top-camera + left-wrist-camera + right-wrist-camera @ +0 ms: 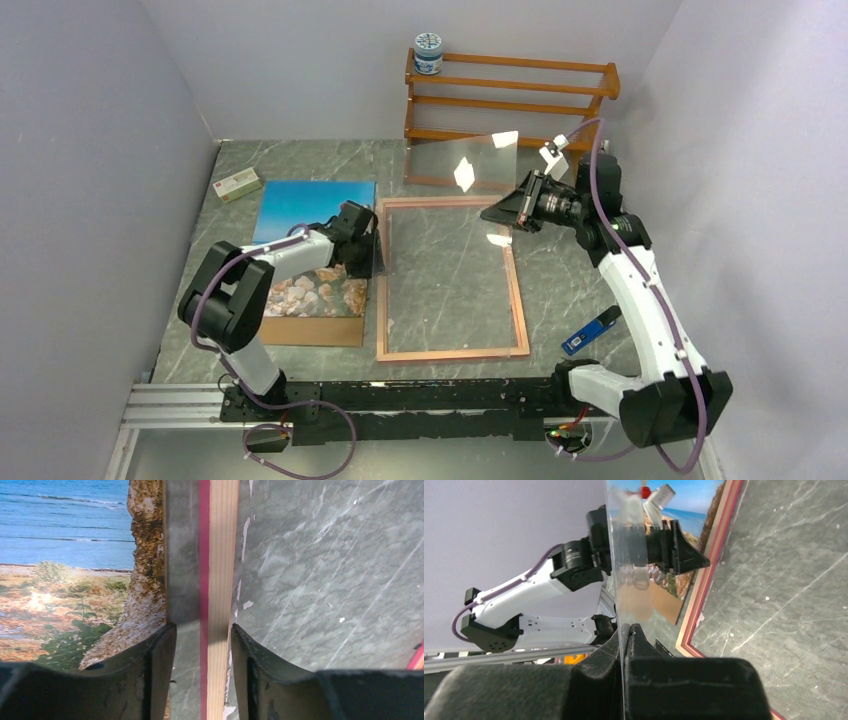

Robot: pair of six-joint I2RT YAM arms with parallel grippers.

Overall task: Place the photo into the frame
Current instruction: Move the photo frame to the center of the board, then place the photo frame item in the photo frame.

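The frame lies flat mid-table, pale wood back up, with no pane in it. Its left rail shows pink on the edge in the left wrist view. My left gripper straddles that rail, its jaws open with a gap on the left side. The photo of sea and rocks lies face up just left of the frame. My right gripper is shut on the clear pane and holds it lifted and tilted over the frame's far end. The pane runs edge-on between the shut jaws.
A brown fibreboard panel lies under the photo. An orange-brown wooden rack stands at the back with a blue-lidded jar on it. A small box lies far left. A blue tool lies right of the frame.
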